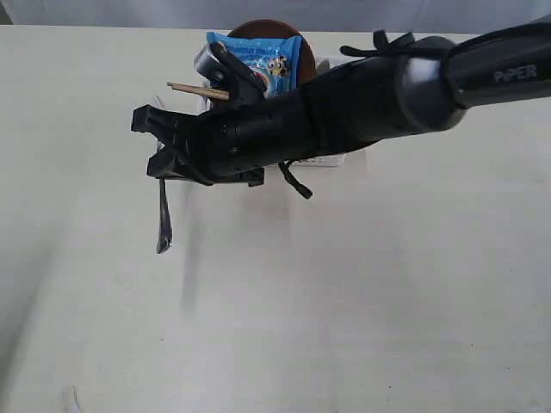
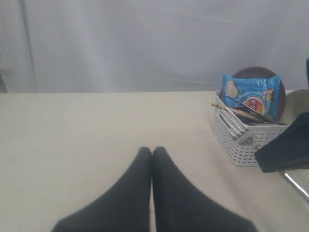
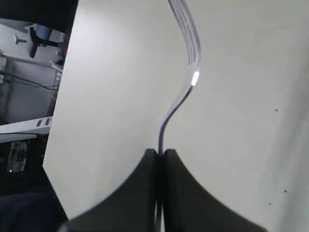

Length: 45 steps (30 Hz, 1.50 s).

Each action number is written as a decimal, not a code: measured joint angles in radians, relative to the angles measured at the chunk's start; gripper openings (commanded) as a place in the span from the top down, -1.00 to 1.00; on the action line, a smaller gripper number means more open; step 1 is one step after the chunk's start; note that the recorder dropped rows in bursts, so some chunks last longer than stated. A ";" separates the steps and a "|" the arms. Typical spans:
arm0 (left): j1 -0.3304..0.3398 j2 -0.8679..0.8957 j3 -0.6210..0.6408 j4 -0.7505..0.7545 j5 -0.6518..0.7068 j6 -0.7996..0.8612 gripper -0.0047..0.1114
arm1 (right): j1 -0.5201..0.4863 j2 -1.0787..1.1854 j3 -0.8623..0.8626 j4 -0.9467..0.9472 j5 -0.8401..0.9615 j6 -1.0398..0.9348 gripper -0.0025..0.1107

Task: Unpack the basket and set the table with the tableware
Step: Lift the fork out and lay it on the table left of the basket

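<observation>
My right gripper [image 1: 158, 163] reaches across to the left of the exterior view and is shut on the handle of the steel fork [image 1: 163, 219], which hangs handle end down over the table [image 1: 362, 301]. The right wrist view shows the pinch [image 3: 160, 152] and the fork [image 3: 187, 79] curving away. Behind the arm stands the white basket [image 1: 331, 159] with the chopsticks [image 1: 196, 89] and the brown plate [image 1: 274, 29]. My left gripper [image 2: 152, 151] is shut and empty over bare table, left of the basket [image 2: 241, 145]; it does not show in the exterior view.
A blue chips bag [image 1: 258, 55] stands in the basket against the plate [image 2: 258, 72]. A cream bowl [image 2: 298, 104] shows at the basket's far end. The right arm [image 1: 387, 90] hides most of the basket in the exterior view.
</observation>
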 measured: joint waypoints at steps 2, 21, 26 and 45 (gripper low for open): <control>0.000 0.000 0.000 0.000 0.000 0.000 0.92 | 0.003 0.030 -0.010 0.000 -0.018 0.032 0.96; 0.000 0.000 0.000 0.000 0.000 0.000 0.92 | 0.168 0.101 -0.051 0.002 -0.304 0.165 0.96; 0.000 0.000 0.000 0.000 0.000 0.000 0.92 | 0.168 0.101 -0.065 0.004 -0.340 0.216 0.96; 0.000 0.000 0.000 0.000 0.000 0.000 0.92 | 0.168 0.191 -0.081 0.018 -0.265 0.219 0.96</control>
